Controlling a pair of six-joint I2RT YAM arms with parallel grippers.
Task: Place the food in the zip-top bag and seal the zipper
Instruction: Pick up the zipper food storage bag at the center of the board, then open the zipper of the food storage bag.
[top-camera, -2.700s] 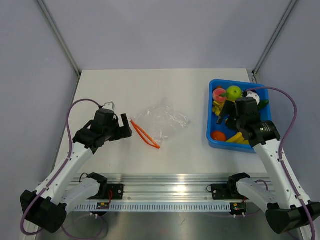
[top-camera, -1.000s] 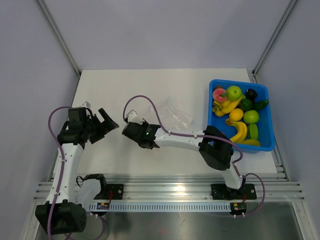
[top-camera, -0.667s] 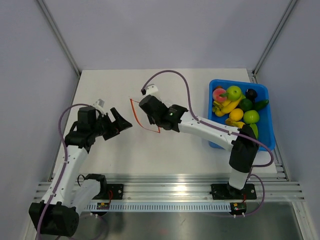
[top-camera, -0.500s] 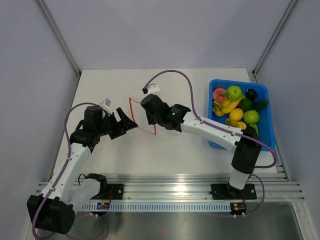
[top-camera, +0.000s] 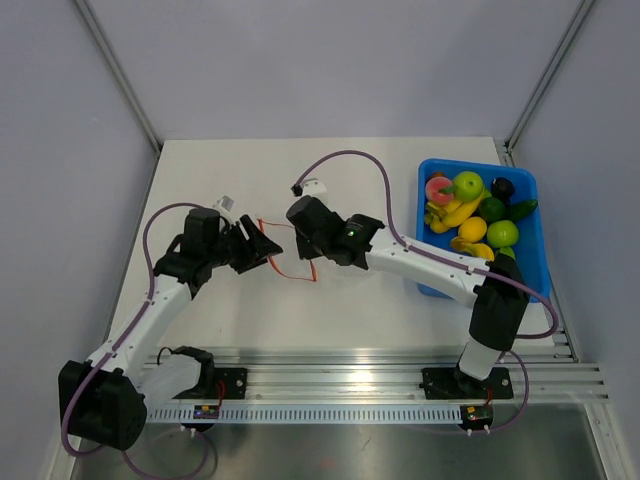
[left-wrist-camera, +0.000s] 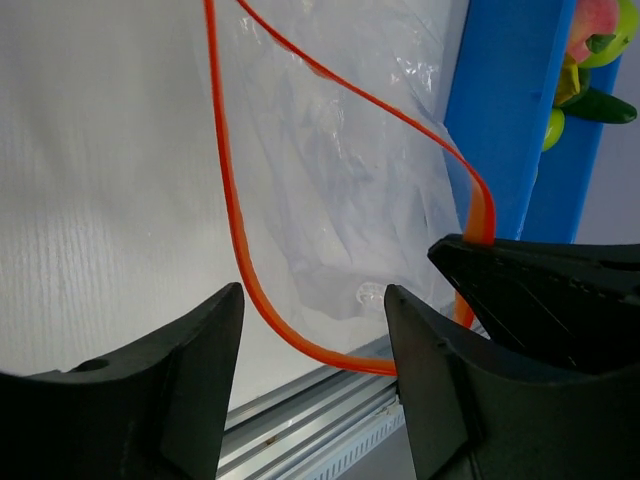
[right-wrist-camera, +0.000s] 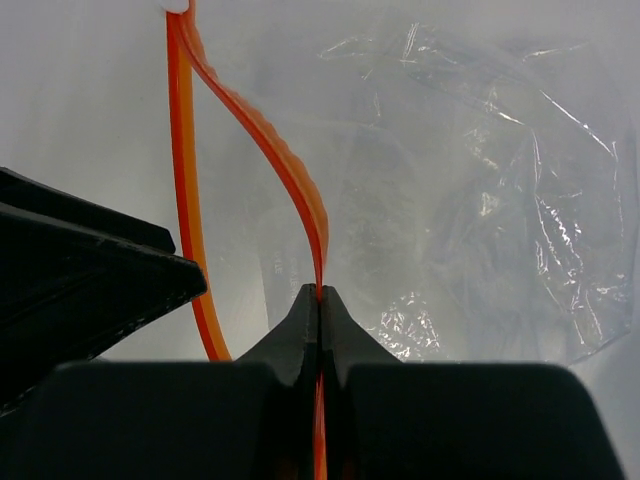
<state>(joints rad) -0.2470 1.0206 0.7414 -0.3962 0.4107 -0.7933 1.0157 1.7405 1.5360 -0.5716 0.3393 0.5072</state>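
My right gripper (right-wrist-camera: 320, 292) is shut on one lip of the orange-red zipper (right-wrist-camera: 300, 190) and holds the clear zip-top bag (right-wrist-camera: 450, 200) up, its mouth bowed open. My left gripper (left-wrist-camera: 312, 300) is open, and the other lip of the zipper (left-wrist-camera: 290, 340) curves between its fingers (left-wrist-camera: 190, 380) without touching them. From above, the two grippers, left (top-camera: 268, 247) and right (top-camera: 300, 243), face each other across the orange loop (top-camera: 280, 266). The food, banana bunches (top-camera: 455, 212) and a pink peach (top-camera: 437, 188), lies in the blue bin (top-camera: 428, 275).
The blue bin (left-wrist-camera: 510, 120) stands at the table's right side with a green apple (top-camera: 468, 184), other green and yellow fruit and a dark piece in it. A metal rail (top-camera: 330, 355) runs along the near edge. Purple cables arch over both arms.
The right gripper has come left and brought the bag up by its zipper. The left gripper has moved right up to the bag mouth, its jaws narrowing around the free lip.
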